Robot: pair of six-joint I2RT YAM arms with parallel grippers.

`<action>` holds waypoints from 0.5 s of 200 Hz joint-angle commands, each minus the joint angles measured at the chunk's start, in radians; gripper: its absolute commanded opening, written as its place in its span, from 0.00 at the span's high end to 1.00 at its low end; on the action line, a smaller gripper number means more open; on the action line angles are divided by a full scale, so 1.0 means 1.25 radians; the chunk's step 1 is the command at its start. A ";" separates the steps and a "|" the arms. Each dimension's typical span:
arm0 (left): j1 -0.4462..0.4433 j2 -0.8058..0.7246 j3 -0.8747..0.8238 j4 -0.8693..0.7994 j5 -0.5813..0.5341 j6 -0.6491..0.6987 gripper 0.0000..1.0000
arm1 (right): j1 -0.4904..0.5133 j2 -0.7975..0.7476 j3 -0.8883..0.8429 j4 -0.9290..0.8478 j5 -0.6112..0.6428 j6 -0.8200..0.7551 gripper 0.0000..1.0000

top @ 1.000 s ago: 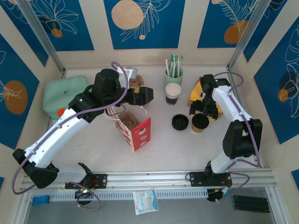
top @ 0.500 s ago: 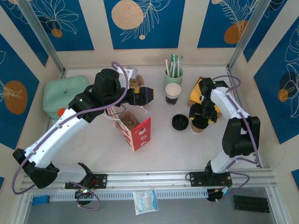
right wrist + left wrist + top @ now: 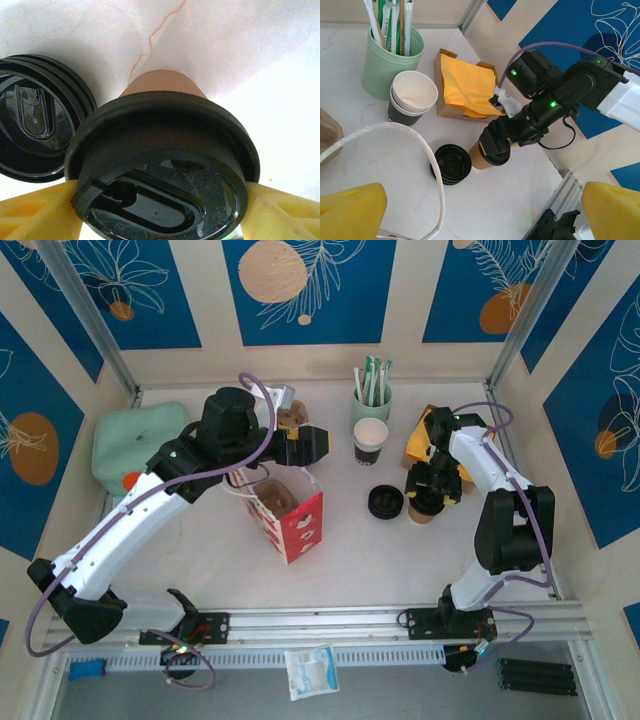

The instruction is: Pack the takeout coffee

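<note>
The takeout coffee (image 3: 428,504) is a brown paper cup with a black lid (image 3: 160,175), standing on the table right of centre. My right gripper (image 3: 431,483) is down over it; its yellow fingers (image 3: 35,215) press against both sides of the lid rim, so it is shut on the cup (image 3: 481,156). The left gripper (image 3: 312,443) hangs wide open above the red paper bag (image 3: 292,517), holding nothing. One white bag handle (image 3: 420,145) loops below its yellow fingertips (image 3: 350,212).
A stack of black lids (image 3: 385,502) lies just left of the coffee. Behind stand stacked white cups with a dark band (image 3: 370,439), a pale green cup of sticks (image 3: 371,400) and a box of yellow napkins (image 3: 420,436). A green container (image 3: 135,440) sits far left.
The right gripper came down and inward over the brown cup, and its fingers narrowed onto the lid. The left arm stayed still.
</note>
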 commanded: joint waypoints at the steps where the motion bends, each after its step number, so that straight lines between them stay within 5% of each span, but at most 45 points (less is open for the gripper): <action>1: -0.006 -0.003 0.000 0.020 0.020 0.010 0.01 | 0.001 0.011 -0.009 -0.004 0.004 -0.009 0.25; 100: -0.006 -0.011 -0.006 0.024 0.023 0.005 0.01 | 0.025 0.029 -0.016 0.001 0.023 0.000 0.26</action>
